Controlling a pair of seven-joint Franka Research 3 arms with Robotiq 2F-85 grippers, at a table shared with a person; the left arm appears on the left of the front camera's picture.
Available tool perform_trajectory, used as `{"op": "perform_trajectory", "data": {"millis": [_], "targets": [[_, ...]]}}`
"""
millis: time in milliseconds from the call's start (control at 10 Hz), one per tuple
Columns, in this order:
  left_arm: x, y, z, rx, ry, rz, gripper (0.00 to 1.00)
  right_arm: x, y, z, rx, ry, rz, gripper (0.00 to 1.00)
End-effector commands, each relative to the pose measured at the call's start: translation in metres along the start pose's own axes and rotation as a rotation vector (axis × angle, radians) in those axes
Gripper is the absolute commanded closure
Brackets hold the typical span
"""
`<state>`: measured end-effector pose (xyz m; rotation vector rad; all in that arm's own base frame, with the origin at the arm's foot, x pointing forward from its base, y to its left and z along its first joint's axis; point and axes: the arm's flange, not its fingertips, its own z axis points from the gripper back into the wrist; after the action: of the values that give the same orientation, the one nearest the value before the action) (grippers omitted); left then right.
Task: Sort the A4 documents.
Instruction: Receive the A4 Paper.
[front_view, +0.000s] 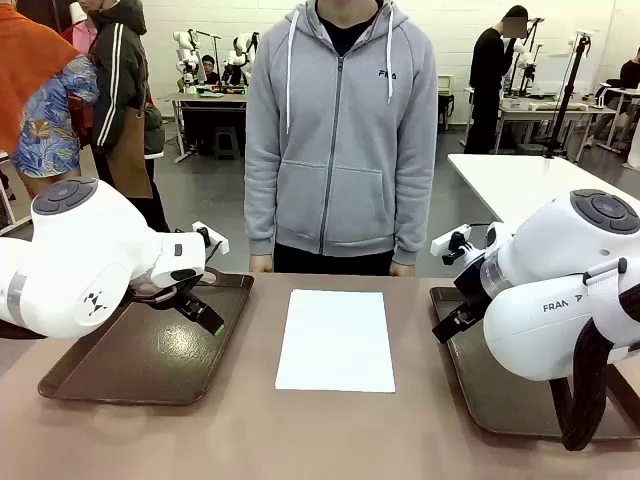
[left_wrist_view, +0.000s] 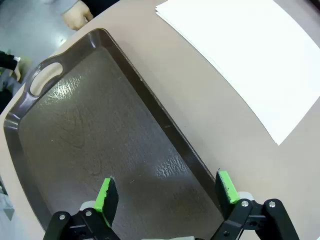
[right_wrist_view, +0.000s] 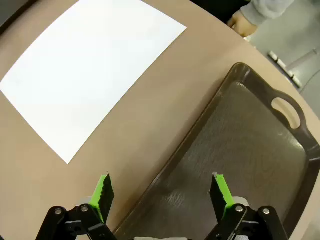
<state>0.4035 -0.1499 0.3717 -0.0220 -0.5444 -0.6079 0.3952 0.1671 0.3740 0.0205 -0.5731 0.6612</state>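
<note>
wall white | floor grey | white table rt | benches far bk

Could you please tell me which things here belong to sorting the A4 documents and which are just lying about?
Belongs: A4 documents, mid-table; probably left tray and right tray, as destinations.
Lying about: white table behind on the right.

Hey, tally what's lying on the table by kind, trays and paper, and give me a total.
Brown trays: 2, the left tray and the right tray.
Pile of white A4 paper: 1, flat between the two trays; how many sheets it holds can't be told.
Total: 3.
</note>
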Motion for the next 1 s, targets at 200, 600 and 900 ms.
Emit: {"op": "perform_trajectory", "data": {"millis": [200,600,900], "targets": [[0.0000,-0.0001,0.0000,0.000,0.000,0.000,0.00,0.0000,0.0000,0.0000,0.000,0.000,0.000,0.00],[0.0000,-0.0001,0.0000,0.000,0.000,0.000,0.00,0.0000,0.0000,0.0000,0.000,0.000,0.000,0.00],[0.0000,-0.0001,0.0000,0.000,0.000,0.000,0.00,0.0000,0.0000,0.0000,0.000,0.000,0.000,0.00]]}}
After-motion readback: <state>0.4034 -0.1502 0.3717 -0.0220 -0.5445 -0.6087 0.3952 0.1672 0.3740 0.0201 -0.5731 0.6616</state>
